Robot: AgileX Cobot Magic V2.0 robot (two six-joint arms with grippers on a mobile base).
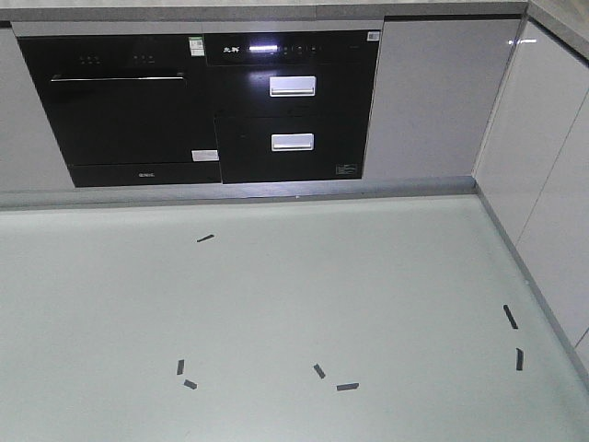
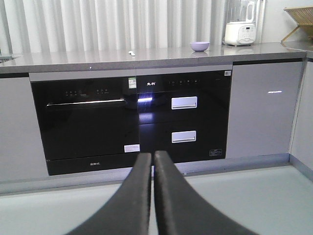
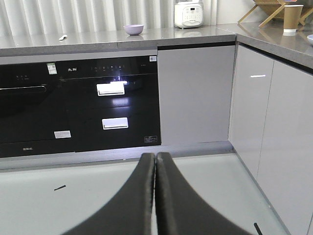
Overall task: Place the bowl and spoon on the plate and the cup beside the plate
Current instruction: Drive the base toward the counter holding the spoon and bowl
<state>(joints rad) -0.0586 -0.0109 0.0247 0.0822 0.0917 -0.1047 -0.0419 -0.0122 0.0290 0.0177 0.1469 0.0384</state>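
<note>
The lavender bowl [image 2: 199, 46] stands on the grey countertop [image 2: 161, 56] above the black appliances. It also shows as the bowl [image 3: 133, 29] in the right wrist view. The small pale spoon [image 2: 131, 53] lies on the same counter to the bowl's left, seen again as the spoon [image 3: 62, 37]. The brown cup [image 3: 292, 18] stands upright on the right-hand counter. A sliver of the light blue plate [image 3: 310, 39] shows at the frame edge beside it. My left gripper [image 2: 152, 155] and right gripper [image 3: 156, 155] are both shut on nothing, high over the floor and far from the counter. The front view shows neither gripper.
A black oven [image 1: 129, 110] and drawer unit [image 1: 293, 110] fill the cabinet front. A white appliance [image 2: 239, 29] and a wooden rack [image 2: 301, 19] stand on the counter. Grey cabinets [image 3: 274, 137] wall the right side. Black tape marks [image 1: 204, 238] dot the pale floor.
</note>
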